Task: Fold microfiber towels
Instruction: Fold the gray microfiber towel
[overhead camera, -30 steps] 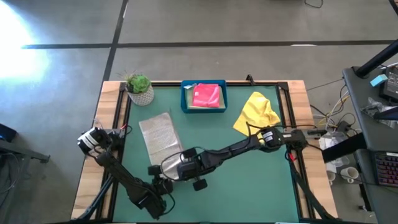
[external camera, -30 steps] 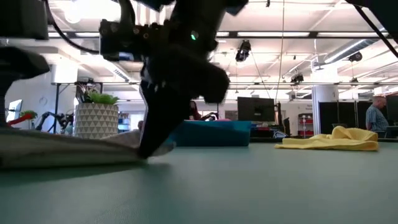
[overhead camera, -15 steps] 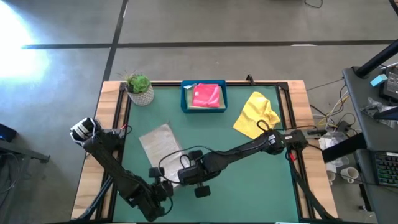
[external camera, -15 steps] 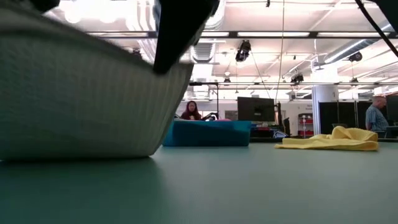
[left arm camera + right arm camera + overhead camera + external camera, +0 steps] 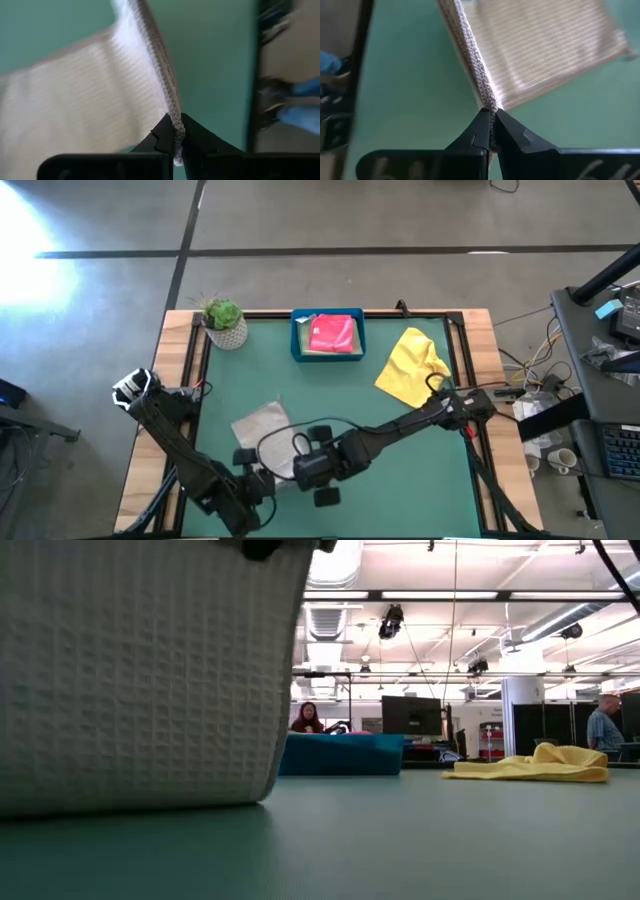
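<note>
The light grey towel [image 5: 262, 426] hangs near the table's front left; in the low view the grey towel [image 5: 140, 670] fills the left half as a waffle-textured sheet. My left gripper [image 5: 245, 463] is shut on its raised near edge toward the left. My right gripper [image 5: 300, 470] is shut on the same edge toward the right. A yellow towel [image 5: 412, 365] lies crumpled on the table at the right. A pink towel [image 5: 333, 333] lies in the blue tray [image 5: 298, 340]. My left gripper pinches the grey towel's hemmed edge [image 5: 172, 117] between its two fingers, which slant down from the near side. The cloth falls away from the fingers toward the table. My right gripper pinches the same hemmed edge [image 5: 487, 106] near a corner, also slanting down from the near side. The held edge is lifted clear and the towel's lower part [image 5: 130, 802] rests on the table.
A potted plant [image 5: 224, 323] stands at the far left corner. The blue tray sits at the far middle. Green table surface [image 5: 420, 470] lies free at the near right. People show in the room beyond the table in the low view.
Both grippers, shut on the grey towel's near edge, have risen and come toward the table's near edge. That edge has been lifted clear. The towel now hangs as a sheet, and its far end has slid toward the near edge.
</note>
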Available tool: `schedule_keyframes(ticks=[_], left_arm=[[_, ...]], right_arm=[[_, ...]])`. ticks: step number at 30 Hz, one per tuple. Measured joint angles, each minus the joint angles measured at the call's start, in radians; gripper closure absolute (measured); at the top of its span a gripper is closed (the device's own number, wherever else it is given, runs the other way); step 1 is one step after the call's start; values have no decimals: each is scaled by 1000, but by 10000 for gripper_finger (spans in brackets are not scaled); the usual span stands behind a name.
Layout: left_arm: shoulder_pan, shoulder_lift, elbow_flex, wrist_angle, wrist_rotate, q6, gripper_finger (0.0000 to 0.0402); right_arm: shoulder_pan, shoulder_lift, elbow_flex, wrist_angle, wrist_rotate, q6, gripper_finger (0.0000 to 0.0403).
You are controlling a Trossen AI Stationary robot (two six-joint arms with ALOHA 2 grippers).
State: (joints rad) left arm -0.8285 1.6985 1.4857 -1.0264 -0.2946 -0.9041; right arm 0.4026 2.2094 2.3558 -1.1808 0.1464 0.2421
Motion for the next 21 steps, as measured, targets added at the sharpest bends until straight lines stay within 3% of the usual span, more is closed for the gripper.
schedule_keyframes(ticks=[11,21], left_arm=[[5,-7,-40,-423,-39,-240,400],[57,-15,-162,-466,-30,-242,400]], right_arm=[[-143,52,-2,153,42,-125,394],[-221,106,-3,242,56,-239,394]])
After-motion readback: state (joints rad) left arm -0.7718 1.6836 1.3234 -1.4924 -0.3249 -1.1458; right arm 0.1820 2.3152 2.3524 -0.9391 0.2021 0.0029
